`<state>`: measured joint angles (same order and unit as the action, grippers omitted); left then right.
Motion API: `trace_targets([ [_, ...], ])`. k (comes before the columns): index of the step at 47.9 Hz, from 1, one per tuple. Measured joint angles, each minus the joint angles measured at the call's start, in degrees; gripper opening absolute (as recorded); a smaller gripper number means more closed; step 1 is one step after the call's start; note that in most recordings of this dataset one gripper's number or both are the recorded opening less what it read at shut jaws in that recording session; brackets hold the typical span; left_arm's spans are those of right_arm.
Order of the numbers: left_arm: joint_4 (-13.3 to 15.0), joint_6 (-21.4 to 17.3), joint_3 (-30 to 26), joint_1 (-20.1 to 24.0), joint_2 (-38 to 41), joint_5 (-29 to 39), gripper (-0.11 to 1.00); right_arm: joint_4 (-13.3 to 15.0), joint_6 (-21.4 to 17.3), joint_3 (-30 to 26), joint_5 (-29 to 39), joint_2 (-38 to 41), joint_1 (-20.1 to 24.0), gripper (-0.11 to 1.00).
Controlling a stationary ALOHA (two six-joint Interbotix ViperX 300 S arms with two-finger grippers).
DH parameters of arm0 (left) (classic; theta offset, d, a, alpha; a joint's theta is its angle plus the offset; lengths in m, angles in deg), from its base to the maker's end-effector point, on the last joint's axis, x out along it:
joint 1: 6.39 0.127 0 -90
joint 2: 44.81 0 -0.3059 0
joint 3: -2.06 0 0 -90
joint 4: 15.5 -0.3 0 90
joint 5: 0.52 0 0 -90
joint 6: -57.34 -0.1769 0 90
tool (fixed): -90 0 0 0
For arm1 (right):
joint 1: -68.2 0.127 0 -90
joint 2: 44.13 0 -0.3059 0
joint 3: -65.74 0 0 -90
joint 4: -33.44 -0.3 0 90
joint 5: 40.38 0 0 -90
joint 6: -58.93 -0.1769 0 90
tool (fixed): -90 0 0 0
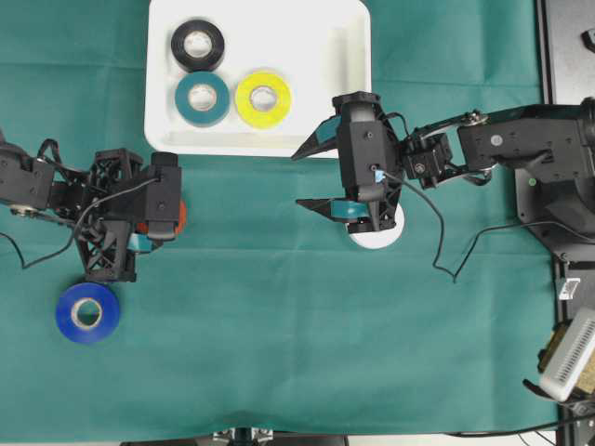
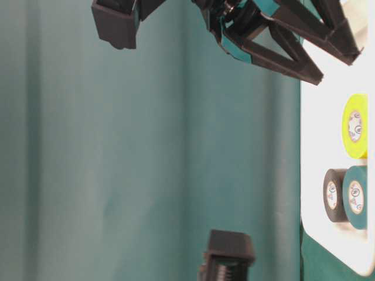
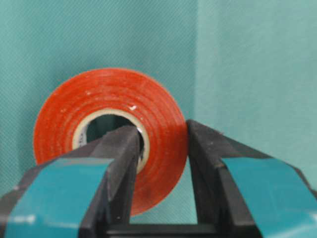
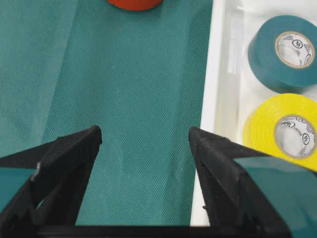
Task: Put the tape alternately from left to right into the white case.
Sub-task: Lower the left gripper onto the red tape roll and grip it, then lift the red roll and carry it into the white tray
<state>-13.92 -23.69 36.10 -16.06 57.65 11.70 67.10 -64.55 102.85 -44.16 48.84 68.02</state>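
My left gripper (image 1: 169,216) (image 3: 161,130) is shut on the red tape (image 1: 180,216) (image 3: 166,124), one finger in the core and one on the outer wall. The roll lies on the green cloth. The blue tape (image 1: 65,316) lies near the front left. In the white case (image 1: 344,56) (image 4: 213,74) sit the black tape (image 1: 178,46), the teal tape (image 1: 184,100) (image 4: 265,59) and the yellow tape (image 1: 244,98) (image 4: 262,129). My right gripper (image 1: 311,175) (image 4: 144,136) stands open over bare cloth beside the case. A white tape (image 1: 381,238) lies partly hidden under it.
Green cloth (image 1: 279,353) covers the table. The right arm's body (image 1: 521,139) stretches in from the right edge. A black stand and a pale device (image 1: 567,353) sit off the cloth at the far right.
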Motion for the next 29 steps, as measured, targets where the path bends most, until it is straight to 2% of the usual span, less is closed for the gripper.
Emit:
trace_targets([
  [13,0.0,0.8,-3.3,-0.8,-2.9,7.3,-0.03,0.0,0.0,0.0,0.0,0.0,0.0,0.73],
  [24,0.0,0.6,-4.6,-0.5,-3.7,8.3,-0.03,0.0,0.1,0.0,0.1,-0.1,0.0,0.73],
  [29,0.0,0.6,-5.4,1.0,-3.9,8.3,-0.03,0.0,0.1,0.0,0.1,0.0,0.1,0.73],
])
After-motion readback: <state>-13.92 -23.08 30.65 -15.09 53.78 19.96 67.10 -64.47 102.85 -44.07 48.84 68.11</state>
